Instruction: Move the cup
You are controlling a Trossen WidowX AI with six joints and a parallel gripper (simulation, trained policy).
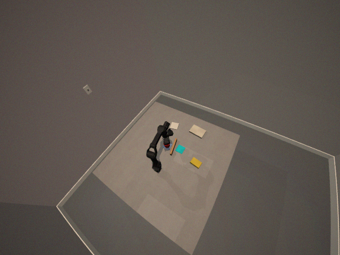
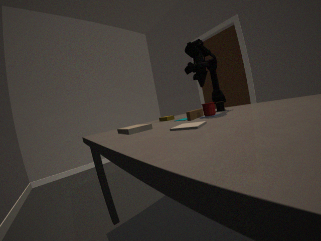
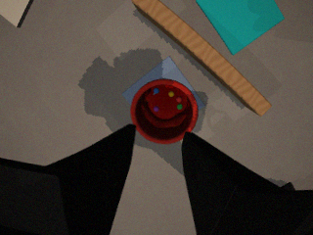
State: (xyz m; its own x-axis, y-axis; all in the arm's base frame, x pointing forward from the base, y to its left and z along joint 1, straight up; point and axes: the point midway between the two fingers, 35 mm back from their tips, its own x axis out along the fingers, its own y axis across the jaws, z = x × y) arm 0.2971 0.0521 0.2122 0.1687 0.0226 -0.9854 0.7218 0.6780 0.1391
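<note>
From here I see the tabletop [image 1: 132, 164] [image 2: 233, 145] [image 3: 245, 162] carrying a blue pad [image 1: 164, 147] [image 2: 218, 114] [image 3: 168, 69], wooden bar [image 1: 173, 146] [image 2: 194, 114] [image 3: 207, 56] and cyan pad [image 1: 180, 149] [image 2: 180, 119] [image 3: 240, 24]. Also on it: yellow block [image 1: 196, 162] [image 2: 166, 118], thick beige slab [image 1: 197, 130] [image 2: 135, 128], thin pale tile [image 1: 174, 125] [image 2: 188, 126] [image 3: 14, 10].

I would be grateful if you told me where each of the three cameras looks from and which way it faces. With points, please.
Top: high over the table [image 1: 128, 164] [image 2: 233, 155], facing down; the whole arm shows.
Exterior: low beyond a table edge, looking across it toward the arm and door [image 2: 225, 65].
Wrist: on the hand, facing down past both black fingers into the red cup [image 1: 167, 145] [image 2: 208, 109] [image 3: 164, 134].
Shared: top and exterior both show the yellow block [image 1: 196, 162] [image 2: 166, 118].
</note>
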